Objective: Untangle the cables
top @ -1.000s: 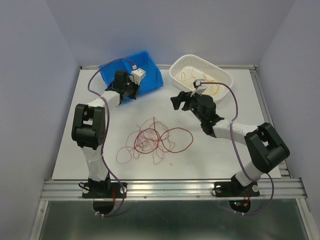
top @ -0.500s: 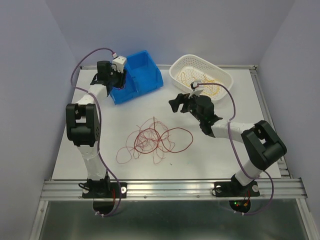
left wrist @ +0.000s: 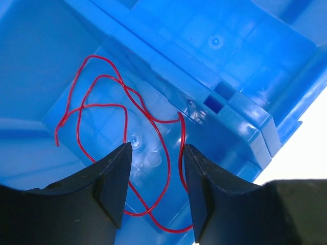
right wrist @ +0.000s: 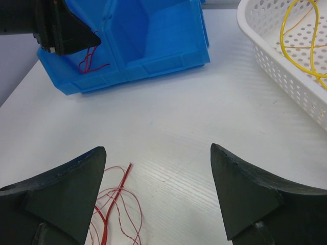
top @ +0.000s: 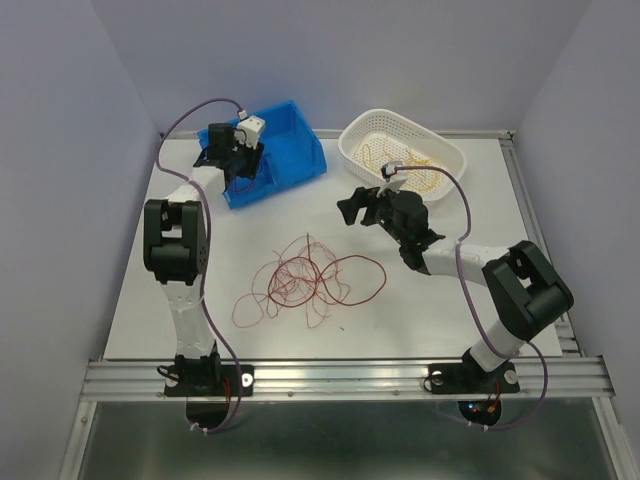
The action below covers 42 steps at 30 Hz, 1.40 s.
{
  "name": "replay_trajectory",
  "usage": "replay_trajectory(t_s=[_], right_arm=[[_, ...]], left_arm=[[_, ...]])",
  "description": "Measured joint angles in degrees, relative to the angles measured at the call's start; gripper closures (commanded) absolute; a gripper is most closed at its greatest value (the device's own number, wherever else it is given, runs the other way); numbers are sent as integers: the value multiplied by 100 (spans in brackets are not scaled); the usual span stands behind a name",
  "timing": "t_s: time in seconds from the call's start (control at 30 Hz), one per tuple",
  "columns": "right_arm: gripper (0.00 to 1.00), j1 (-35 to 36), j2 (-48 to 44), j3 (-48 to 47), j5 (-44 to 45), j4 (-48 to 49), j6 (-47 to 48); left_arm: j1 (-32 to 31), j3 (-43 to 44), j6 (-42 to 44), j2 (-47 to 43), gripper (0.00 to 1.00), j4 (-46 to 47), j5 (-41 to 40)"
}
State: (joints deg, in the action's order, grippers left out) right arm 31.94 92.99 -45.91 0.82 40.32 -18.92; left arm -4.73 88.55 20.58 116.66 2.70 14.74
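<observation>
Cables (top: pixel 305 280) lie in a red tangle on the table (top: pixel 430 300), one strand (left wrist: pixel 102 105) in the blue bin (top: pixel 295 150) under our left gripper (left wrist: pixel 156 148), fingers apart like those of the right gripper (right wrist: pixel 157 149), so we judge a drop-off done and next want one single loop pinched free.

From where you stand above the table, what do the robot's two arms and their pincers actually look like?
The left arm and right arm match: white tube-like links joined by chunky black blocks, each trailed by a thin purple-grey cable. The left gripper and right gripper each end in two matte black, wedge-shaped fingers. No sleeves show.
</observation>
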Motion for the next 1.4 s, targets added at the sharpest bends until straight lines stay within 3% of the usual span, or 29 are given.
replay_trajectory(t_s=[0.2, 0.37, 0.53, 0.7, 1.0, 1.1, 1.17, 1.2, 1.23, 1.4], right_arm=[[9, 0, 0, 2, -2, 0, -17], [10, 0, 79, -28, -249, -103, -11], [15, 13, 317, -103, -715, -638, 13], [22, 372, 372, -317, -994, -1600, 382], [37, 708, 1169, -1038, -1235, -2347, 719], [52, 695, 1493, -1274, -1231, -2531, 796], [74, 688, 1692, -1436, -1241, -2640, 855], [93, 691, 1779, -1504, -1248, -2686, 892], [99, 688, 1821, -1543, -1250, -2717, 896], [100, 688, 1593, -1532, -1294, -2903, 935]], left_arm=[[-107, 20, 146, 260, 53, -37, -302], [-111, 70, 212, 544, 54, -63, -424], [-92, -17, 243, 529, 41, 9, -439], [-79, -402, 256, 94, 39, 24, -382], [-79, -533, 286, -1327, 38, 44, -188], [-79, -699, 297, -1810, 38, 59, -125], [-79, -824, 299, -2050, 38, 74, -83], [-79, -951, 304, -2205, 38, 90, -46], [-79, -1038, 304, -2295, 38, 83, -17], [-81, -1593, 310, -2774, 38, 33, 164]])
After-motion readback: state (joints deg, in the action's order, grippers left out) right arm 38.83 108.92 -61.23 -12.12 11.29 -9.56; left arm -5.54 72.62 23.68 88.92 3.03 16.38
